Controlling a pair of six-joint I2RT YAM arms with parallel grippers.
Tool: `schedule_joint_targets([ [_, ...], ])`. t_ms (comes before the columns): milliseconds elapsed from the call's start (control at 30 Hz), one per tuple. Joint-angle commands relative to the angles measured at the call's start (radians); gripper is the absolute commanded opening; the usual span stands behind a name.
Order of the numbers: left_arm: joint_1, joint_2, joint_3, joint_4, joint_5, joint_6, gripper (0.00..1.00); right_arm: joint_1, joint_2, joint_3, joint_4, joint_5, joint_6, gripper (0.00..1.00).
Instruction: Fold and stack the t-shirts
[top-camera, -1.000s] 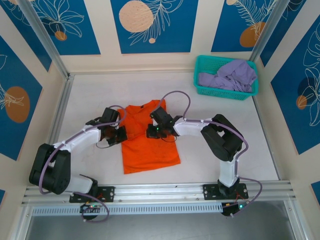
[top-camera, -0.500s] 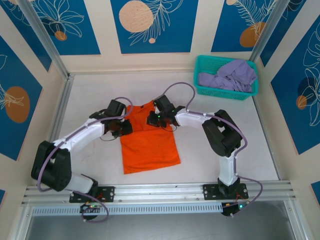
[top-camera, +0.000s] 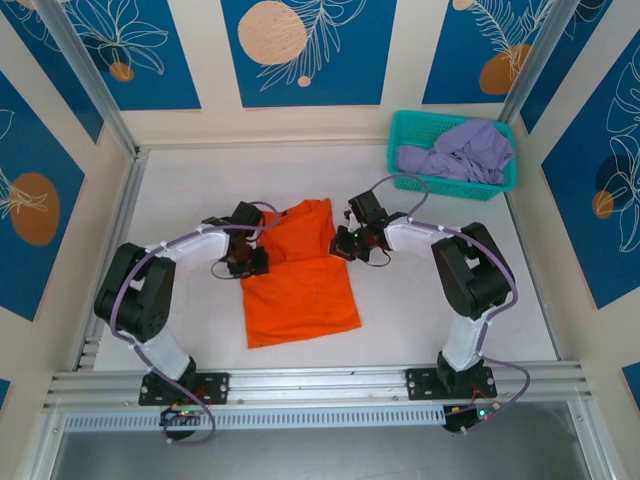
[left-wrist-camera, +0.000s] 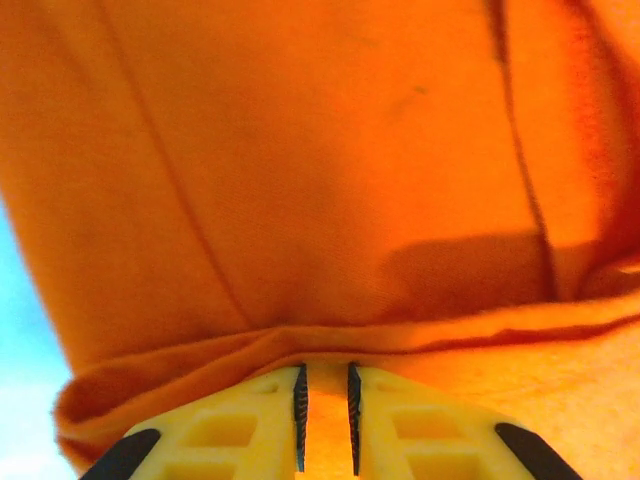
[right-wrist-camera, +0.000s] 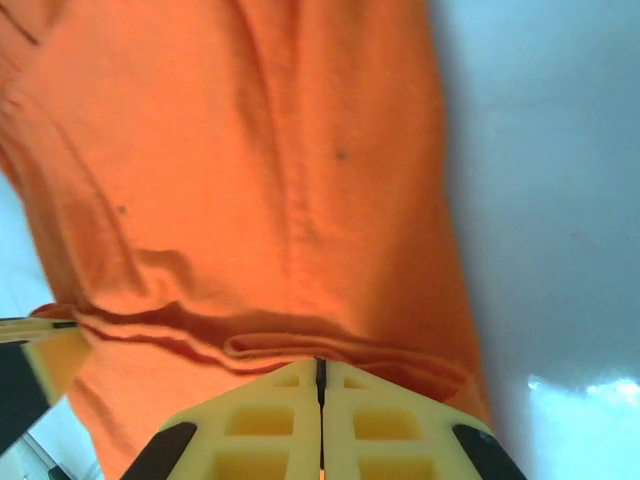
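Hovering over the orange shirt (right-wrist-camera: 250, 150) with the right gripper (right-wrist-camera: 320, 365): fingers (right-wrist-camera: 280, 405) pressed together with no gap, a doubled hem bunched right at the tips, more cloth running under them and out to both sides. Beyond the tips, smooth orange with a few dark specks; off to their right, bare table (right-wrist-camera: 540, 200). Reaching in at the shirt's other side with the left gripper (left-wrist-camera: 325, 378): fingers (left-wrist-camera: 265, 410) apart by a narrow slit, orange showing through it, no visible clamp on the cloth. Just ahead of those tips, a rolled fold edge crossing from side to side; past it, a wide flat stretch of orange with long creases; far to their left, a sliver of pale table. Seen from above, grippers facing each other across the shirt's far half, left tips at its left edge, right tips at its right edge, both low on the cloth. Between the two sets of fingers, the upper part turned over and rumpled; nearer the arm bases than either set, the lower part spread flat on the table. Well away beyond the right fingers, toward the far right corner, the purple shirt (top-camera: 465, 145) heaped in the basket (top-camera: 440, 183), piled up to its rim and well apart from the orange one.
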Motion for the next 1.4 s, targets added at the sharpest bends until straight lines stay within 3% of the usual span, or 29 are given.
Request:
schedule_joint_targets([
  [0, 0.023, 0.025, -0.022, -0.008, -0.035, -0.019, 0.23, -0.011, 0.081, 0.049, -0.066, -0.054, -0.019, 0.09],
  [167, 0.053, 0.017, 0.0, -0.034, -0.048, -0.017, 0.32, -0.032, 0.056, 0.057, -0.087, -0.036, -0.011, 0.1],
  [233, 0.057, -0.014, 0.019, -0.063, -0.073, -0.009, 0.42, -0.038, 0.018, 0.055, -0.109, -0.015, -0.019, 0.11],
  [333, 0.059, -0.08, 0.043, -0.118, -0.106, -0.003, 0.65, -0.056, -0.052, 0.043, -0.135, -0.022, -0.011, 0.14],
  [400, 0.058, -0.146, 0.037, -0.167, -0.121, -0.013, 0.81, -0.062, -0.127, 0.003, -0.138, -0.02, -0.008, 0.22],
  [500, 0.05, -0.261, -0.013, -0.231, -0.11, -0.034, 0.89, -0.053, -0.259, -0.092, -0.147, -0.034, -0.026, 0.51],
  [567, 0.038, -0.331, -0.067, -0.265, -0.076, -0.052, 0.89, -0.036, -0.337, -0.169, -0.16, -0.079, -0.047, 0.64],
  [633, 0.015, -0.39, -0.133, -0.291, -0.027, -0.076, 0.81, -0.015, -0.39, -0.239, -0.187, -0.128, -0.064, 0.71],
  [767, -0.056, -0.481, -0.269, -0.304, 0.071, -0.166, 0.53, 0.017, -0.452, -0.327, -0.288, -0.152, -0.094, 0.7],
  [800, -0.071, -0.5, -0.299, -0.299, 0.095, -0.195, 0.5, 0.023, -0.458, -0.344, -0.299, -0.16, -0.093, 0.68],
  [1100, -0.089, -0.61, -0.534, -0.18, 0.241, -0.418, 0.48, 0.12, -0.369, -0.345, -0.323, -0.17, -0.067, 0.54],
  [1267, -0.087, -0.613, -0.558, -0.172, 0.259, -0.414, 0.47, 0.179, -0.34, -0.322, -0.319, -0.158, -0.051, 0.52],
  [1367, -0.087, -0.603, -0.56, -0.157, 0.249, -0.407, 0.41, 0.19, -0.314, -0.315, -0.315, -0.152, -0.041, 0.5],
])
